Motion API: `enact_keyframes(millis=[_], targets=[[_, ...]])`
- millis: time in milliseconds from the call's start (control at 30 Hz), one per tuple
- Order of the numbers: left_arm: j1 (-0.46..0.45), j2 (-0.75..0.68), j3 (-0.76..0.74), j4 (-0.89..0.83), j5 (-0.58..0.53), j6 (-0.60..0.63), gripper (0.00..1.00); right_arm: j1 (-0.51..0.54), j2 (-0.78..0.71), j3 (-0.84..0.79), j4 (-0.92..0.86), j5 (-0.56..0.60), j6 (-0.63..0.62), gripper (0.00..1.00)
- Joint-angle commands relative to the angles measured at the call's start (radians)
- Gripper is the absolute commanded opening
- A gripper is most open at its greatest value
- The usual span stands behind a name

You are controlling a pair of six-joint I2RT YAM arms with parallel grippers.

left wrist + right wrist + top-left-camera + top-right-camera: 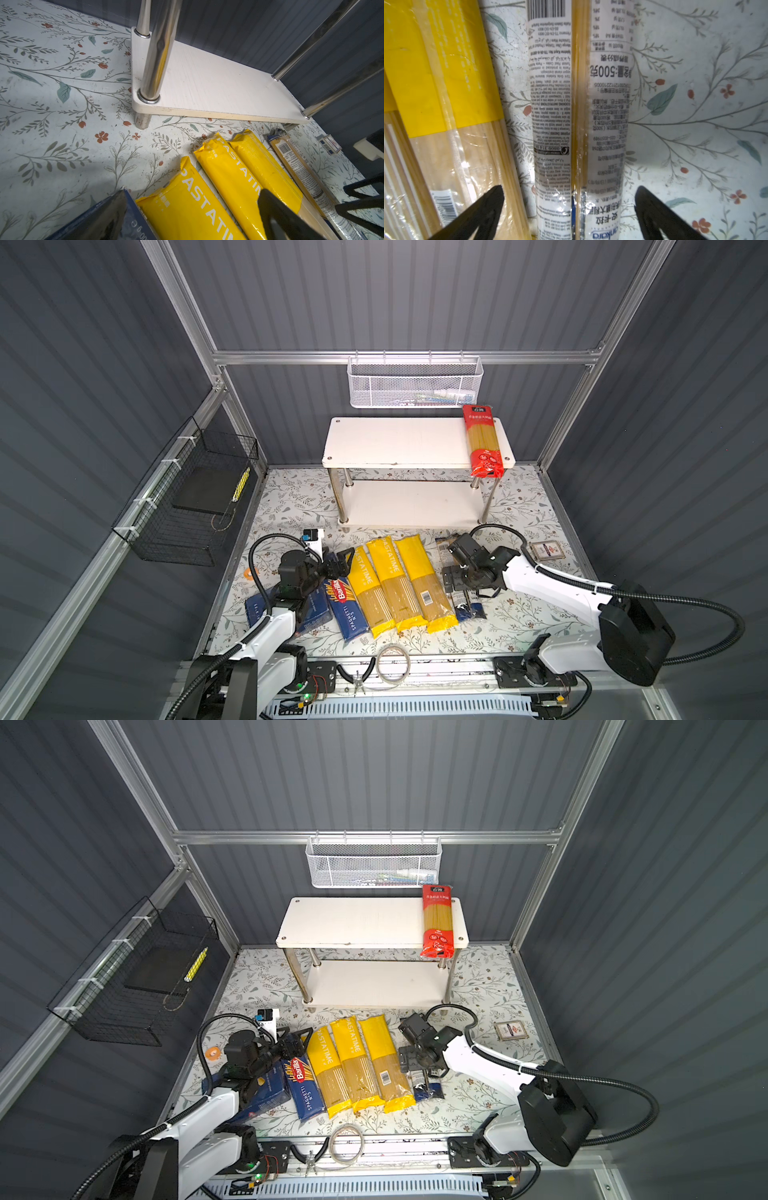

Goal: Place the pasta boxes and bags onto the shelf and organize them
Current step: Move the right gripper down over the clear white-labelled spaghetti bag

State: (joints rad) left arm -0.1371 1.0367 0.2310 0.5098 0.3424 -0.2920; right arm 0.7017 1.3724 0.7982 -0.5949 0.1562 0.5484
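The white two-tier shelf [395, 443] [353, 923] stands at the back; its lower board [207, 87] is bare. A red bag [484, 443] [437, 923] lies on the top board's right end and overhangs the front edge. Three yellow bags [392, 580] lie side by side on the table. Left of them are the narrow spaghetti box [347, 605] and the wide box [318, 612], which is partly under the left arm. My left gripper [340, 562] [193, 218] hovers open over the box and the nearest yellow bag. My right gripper [465, 587] [569, 193] is open and straddles the clear bag [552, 104].
A white mesh basket [415, 383] hangs on the back rail above the shelf. A black wire basket [187, 506] hangs on the left wall. A small flat packet [548, 550] lies at the right, an orange tape roll [250, 572] at the left, and a cable loop [392, 664] at the front edge.
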Motion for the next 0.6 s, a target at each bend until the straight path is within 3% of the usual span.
enact_keyframes(millis=[0,567], targets=[[-0.006,-0.006,0.031,-0.010,0.021,0.021,1.00,-0.003,0.007,-0.015,0.004,0.000,-0.006,0.99],[-0.006,-0.013,0.028,-0.013,0.016,0.023,1.00,-0.010,0.067,-0.057,0.051,0.004,0.008,0.99]])
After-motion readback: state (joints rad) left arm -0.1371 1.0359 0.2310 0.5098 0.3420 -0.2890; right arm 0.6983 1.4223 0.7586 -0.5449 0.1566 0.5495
